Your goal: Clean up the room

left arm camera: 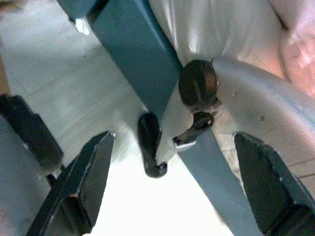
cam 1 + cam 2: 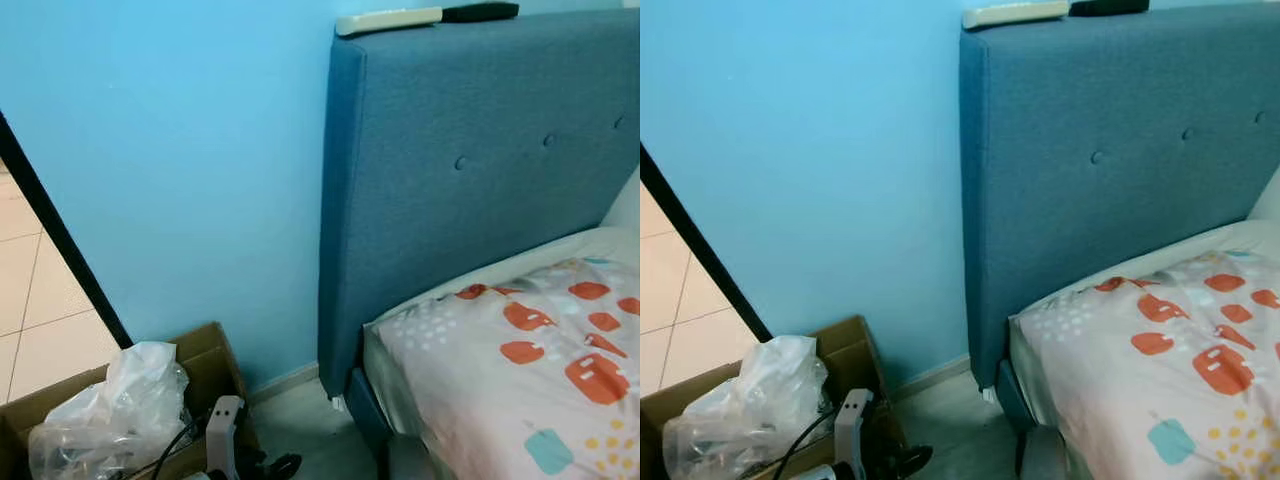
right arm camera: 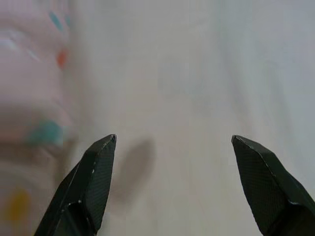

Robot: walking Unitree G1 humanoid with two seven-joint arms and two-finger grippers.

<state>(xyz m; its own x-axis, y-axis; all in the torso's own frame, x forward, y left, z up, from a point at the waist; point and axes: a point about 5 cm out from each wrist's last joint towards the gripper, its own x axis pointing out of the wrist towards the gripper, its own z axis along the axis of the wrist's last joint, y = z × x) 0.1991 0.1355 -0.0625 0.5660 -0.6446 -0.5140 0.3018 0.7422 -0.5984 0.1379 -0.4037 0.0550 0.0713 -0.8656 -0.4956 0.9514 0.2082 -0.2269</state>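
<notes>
A crumpled clear plastic bag (image 2: pixel 110 410) lies in an open cardboard box (image 2: pixel 205 350) on the floor by the blue wall. A white remote (image 2: pixel 388 20) and a black remote (image 2: pixel 480 12) rest on top of the blue headboard (image 2: pixel 480 170). My left gripper (image 1: pixel 174 136) hangs open low over the pale floor beside the bed frame (image 1: pixel 133 54), nothing between its fingers (image 1: pixel 83 182). My right gripper (image 3: pixel 173 138) is open over the white sheet (image 3: pixel 206 73), beside the patterned duvet (image 3: pixel 29 98), and holds nothing.
The bed with its spotted duvet (image 2: pixel 540 370) takes up the right. My grey left arm with black cables (image 2: pixel 225 425) reaches in over the box's near corner. A silver robot limb with a black knob (image 1: pixel 197 86) crosses the left wrist view. A dark door frame (image 2: pixel 60 240) and tiled floor (image 2: pixel 40 300) lie left.
</notes>
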